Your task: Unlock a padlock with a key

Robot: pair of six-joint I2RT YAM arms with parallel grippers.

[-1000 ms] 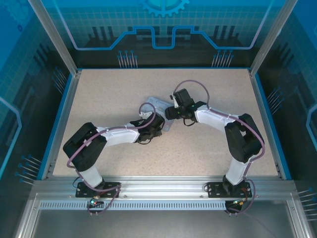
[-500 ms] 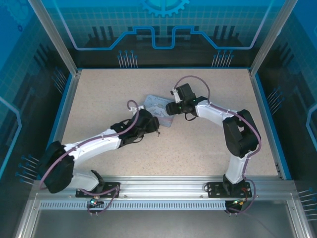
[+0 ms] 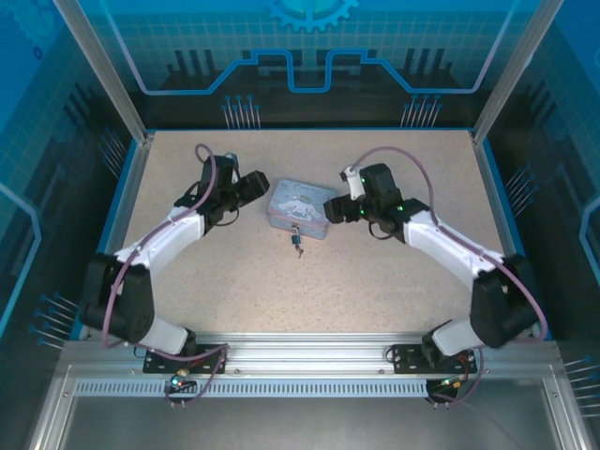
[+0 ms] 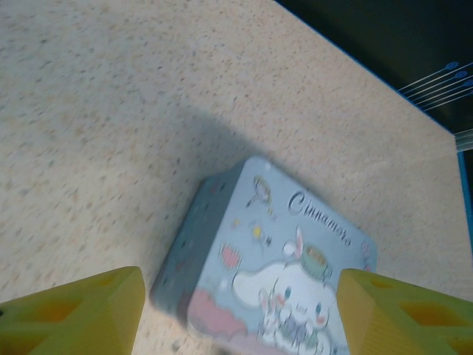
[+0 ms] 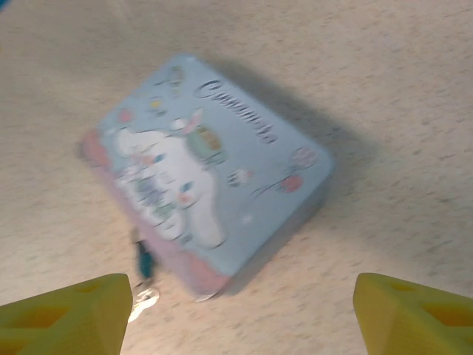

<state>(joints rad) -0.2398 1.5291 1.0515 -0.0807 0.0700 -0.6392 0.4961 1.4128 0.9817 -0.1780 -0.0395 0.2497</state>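
Note:
The tiny padlock [image 3: 296, 240] lies on the table against the front side of a pale blue tin box [image 3: 297, 210]. The small key [image 3: 299, 251] lies at its near end; I cannot tell if it is inserted. In the right wrist view the padlock [image 5: 143, 259] is a dark teal blur beside the box [image 5: 207, 170], with the silvery key [image 5: 144, 302] just below it. My left gripper [image 3: 260, 187] hovers left of the box, open and holding nothing. My right gripper [image 3: 329, 208] hovers right of the box, also open and holding nothing. The left wrist view looks down between its yellow fingers [image 4: 74, 310] at the box lid [image 4: 281, 274].
The speckled beige table [image 3: 375, 281] is bounded by blue rails [image 3: 497, 225] and the aluminium frame posts. Both arm bases are bolted to the near rail.
Both arms have drawn away from the box, the left one far back and to the left. Their jaws have opened wider. The padlock and key now lie uncovered at the box's front.

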